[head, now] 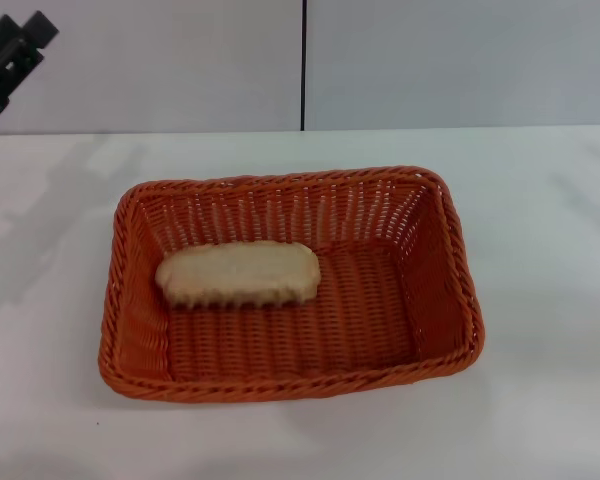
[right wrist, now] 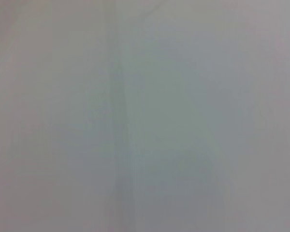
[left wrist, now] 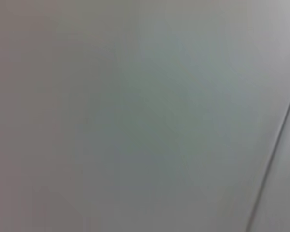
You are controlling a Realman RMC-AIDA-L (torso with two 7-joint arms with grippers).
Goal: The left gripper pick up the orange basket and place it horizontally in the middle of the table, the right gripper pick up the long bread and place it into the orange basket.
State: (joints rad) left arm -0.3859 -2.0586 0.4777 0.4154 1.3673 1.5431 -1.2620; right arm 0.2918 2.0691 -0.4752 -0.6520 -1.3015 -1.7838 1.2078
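Long bread [head: 238,273] in orange basket [head: 140,375], left gripper [head: 12,58] far.

The left tool [head: 15,55] is cut off by the left edge of the head view at the far left, so it cannot be told how its fingers stand. The right tool is not visible in any view. Both wrist views show only a blurred pale surface. The underside of the long bread [head: 238,273] is hidden against the floor of the orange basket [head: 140,300].
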